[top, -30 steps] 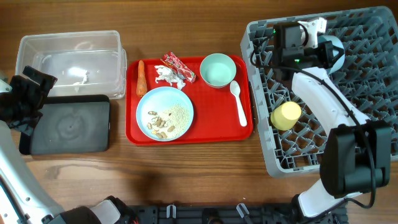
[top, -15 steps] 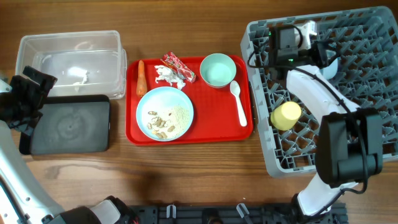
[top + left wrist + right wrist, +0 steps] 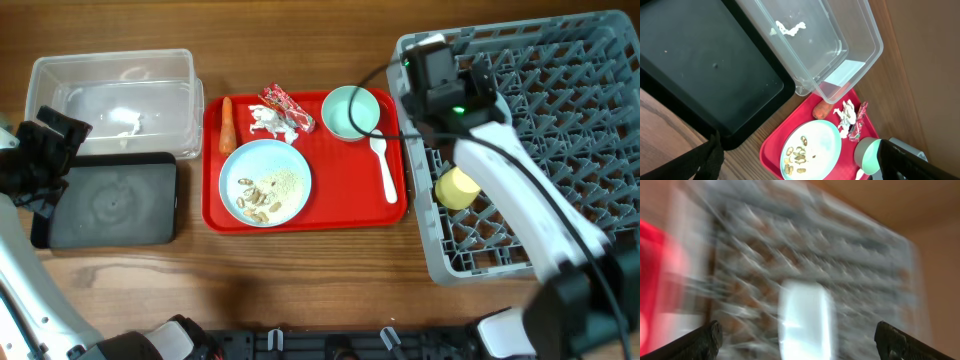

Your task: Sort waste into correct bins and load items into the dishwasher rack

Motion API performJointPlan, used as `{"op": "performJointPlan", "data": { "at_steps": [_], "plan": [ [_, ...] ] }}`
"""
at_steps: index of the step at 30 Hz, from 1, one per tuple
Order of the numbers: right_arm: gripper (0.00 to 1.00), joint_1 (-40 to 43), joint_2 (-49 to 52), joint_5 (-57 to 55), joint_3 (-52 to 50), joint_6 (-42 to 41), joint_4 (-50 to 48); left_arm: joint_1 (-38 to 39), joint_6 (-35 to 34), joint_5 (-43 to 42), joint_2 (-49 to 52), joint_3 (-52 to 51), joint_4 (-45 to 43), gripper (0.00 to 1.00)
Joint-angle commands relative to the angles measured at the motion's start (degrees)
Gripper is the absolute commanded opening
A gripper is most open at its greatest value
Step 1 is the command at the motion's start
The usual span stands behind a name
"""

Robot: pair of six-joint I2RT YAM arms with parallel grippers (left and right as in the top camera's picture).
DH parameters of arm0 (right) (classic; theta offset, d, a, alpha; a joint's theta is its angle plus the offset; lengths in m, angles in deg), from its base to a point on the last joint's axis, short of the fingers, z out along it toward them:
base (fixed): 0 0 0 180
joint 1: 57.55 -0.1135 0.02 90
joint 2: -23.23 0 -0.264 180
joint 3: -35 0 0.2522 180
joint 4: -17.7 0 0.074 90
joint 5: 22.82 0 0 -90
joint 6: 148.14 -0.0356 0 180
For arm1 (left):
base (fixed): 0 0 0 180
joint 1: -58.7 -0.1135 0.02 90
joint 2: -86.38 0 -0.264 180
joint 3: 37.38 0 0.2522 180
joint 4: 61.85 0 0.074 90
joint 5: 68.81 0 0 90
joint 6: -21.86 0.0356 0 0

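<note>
On the red tray lie a carrot (image 3: 226, 124), a tissue (image 3: 265, 122), a snack wrapper (image 3: 288, 106), a light blue plate (image 3: 265, 182) with seeds and grains, a mint bowl (image 3: 350, 112) and a white spoon (image 3: 383, 165). A yellow cup (image 3: 458, 187) lies in the grey dishwasher rack (image 3: 560, 130). My right gripper (image 3: 432, 62) is over the rack's back left corner, open and empty. Its wrist view is blurred; a pale upright shape (image 3: 805, 320) stands among the pegs between the fingers (image 3: 700, 341). My left gripper (image 3: 48, 152) is open, high over the black tray's left end.
The clear tub (image 3: 115, 95) stands at the back left with a white scrap inside, and the black tray (image 3: 110, 200) sits in front of it. The red tray (image 3: 340, 205) lies between the bins and the rack. Bare wood runs along the front edge.
My right gripper has gone from shut to open and swung left, from the rack's back middle to its back left corner. The left arm has not moved.
</note>
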Motion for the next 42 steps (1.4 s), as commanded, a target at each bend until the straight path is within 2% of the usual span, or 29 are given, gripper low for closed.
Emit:
{"op": "performJointPlan", "data": {
  "at_steps": [1,3,5,6,10,12,14,21,24,30,31,37,38,42],
  "plan": [
    [0.84,-2.6,-6.9,31.6,2.4,-14.2,0.7,-0.3,-0.1,0.5,-0.3,0.0,-0.2,1.0],
    [0.65,-3.2,-7.1,38.1,2.4,-21.4,0.9,-0.3,-0.1,0.5,-0.3,0.0,-0.2,1.0],
    [0.56,-3.7,-6.1,40.7,1.7,-28.7,0.9,-0.3,-0.1,0.5,-0.3,0.0,-0.2,1.0],
    [0.55,-4.0,-5.2,41.3,1.0,-33.1,1.0,-0.3,-0.1,0.5,-0.3,0.0,-0.2,1.0],
    [0.52,-4.9,0.7,39.4,0.4,-42.7,1.0,-0.2,-0.1,0.5,-0.3,0.0,-0.2,1.0],
    [0.47,-4.9,4.0,34.9,0.4,-46.9,1.1,-0.2,-0.1,0.5,-0.3,0.0,-0.2,1.0],
    [0.48,-4.9,7.2,28.0,0.4,-50.8,0.6,-0.2,-0.1,0.5,-0.3,0.0,-0.2,1.0],
    [0.49,-4.6,16.2,24.7,0.4,-50.5,-4.7,-0.2,-0.1,0.5,-0.3,0.0,-0.2,1.0],
    [0.47,-4.6,19.0,24.3,0.4,-50.4,-5.6,-0.2,-0.1,0.5,-0.3,0.0,-0.2,1.0],
    [0.45,-3.6,21.4,23.1,0.5,-52.6,-6.5,-0.2,-0.1,0.5,-0.3,0.0,-0.2,1.0],
    [0.43,-3.3,21.4,23.3,0.5,-53.2,-6.7,-0.3,-0.1,0.5,-0.3,0.0,-0.2,1.0],
    [0.08,-2.9,22.2,25.5,0.5,-56.5,-7.6,-0.3,-0.1,0.5,-0.3,0.0,-0.2,1.0],
    [0.04,-2.9,22.2,26.0,0.5,-56.4,-7.9,-0.2,-0.1,0.5,-0.3,0.0,-0.2,1.0],
    [0.04,-2.9,20.2,28.2,1.0,-53.4,-8.2,-0.3,-0.1,0.5,-0.3,0.0,-0.2,1.0]
  ]
}}
